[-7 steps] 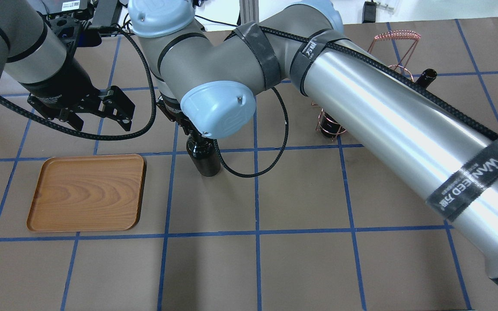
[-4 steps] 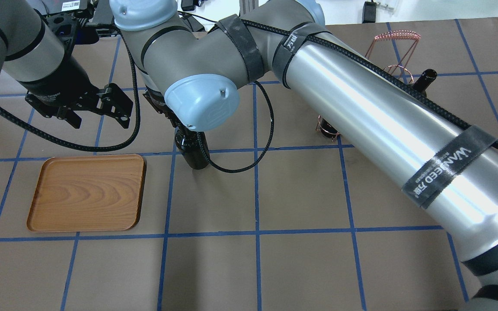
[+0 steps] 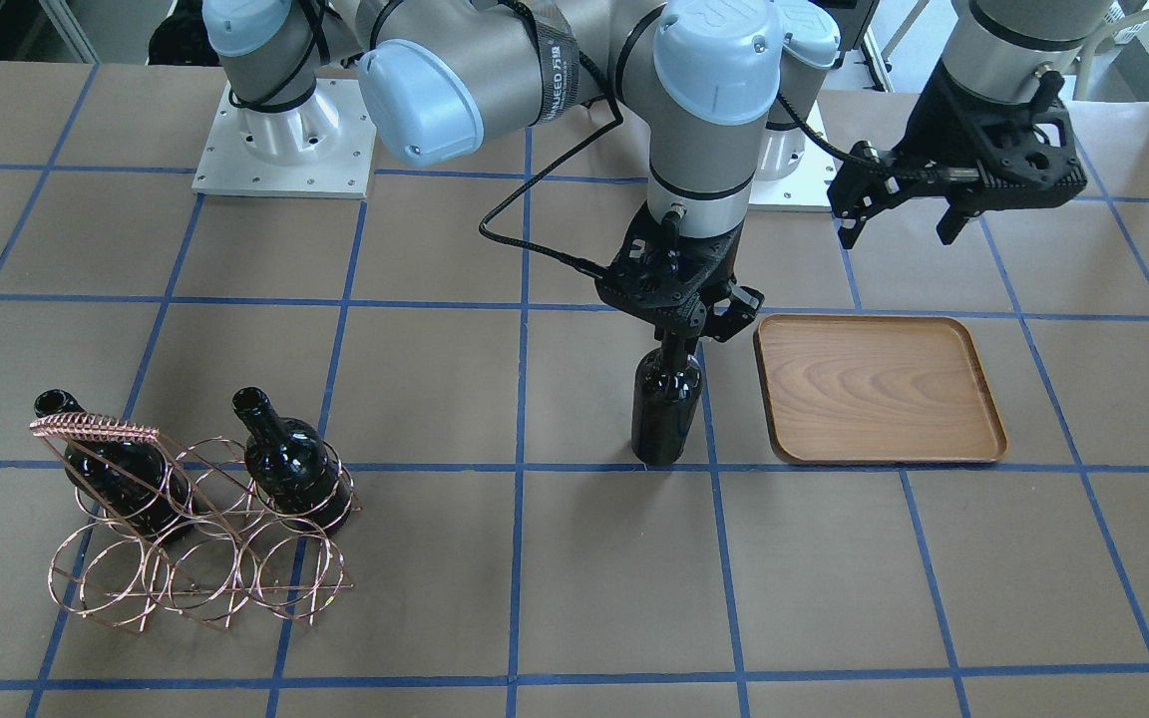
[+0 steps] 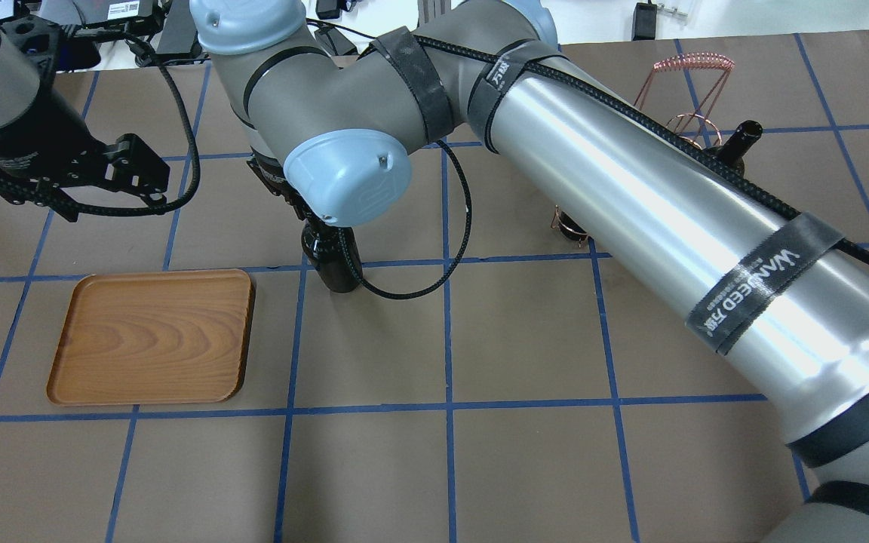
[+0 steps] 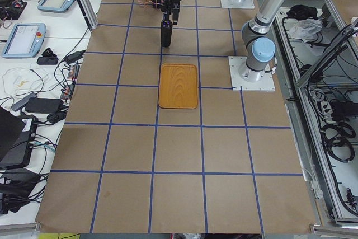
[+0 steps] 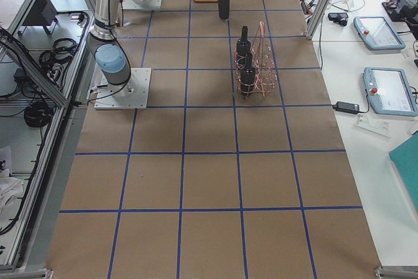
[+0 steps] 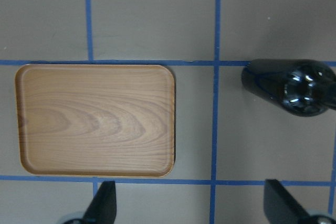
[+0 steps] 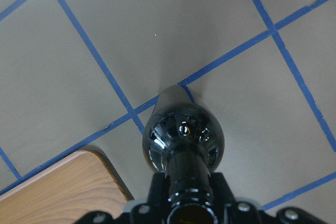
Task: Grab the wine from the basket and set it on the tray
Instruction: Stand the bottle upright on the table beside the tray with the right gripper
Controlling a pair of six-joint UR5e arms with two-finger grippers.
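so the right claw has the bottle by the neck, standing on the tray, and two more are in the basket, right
Not quite: the bottle isn't on the tray; it is upright beside it, clear of the rim, as the exterior front-facing view shows. The right claw does grip its neck, and two more bottles sit in the basket.

I'm seeing a robotics lab here — tape-gridded table, teach pendants and loose cables just beside it.

wine between basket and tray
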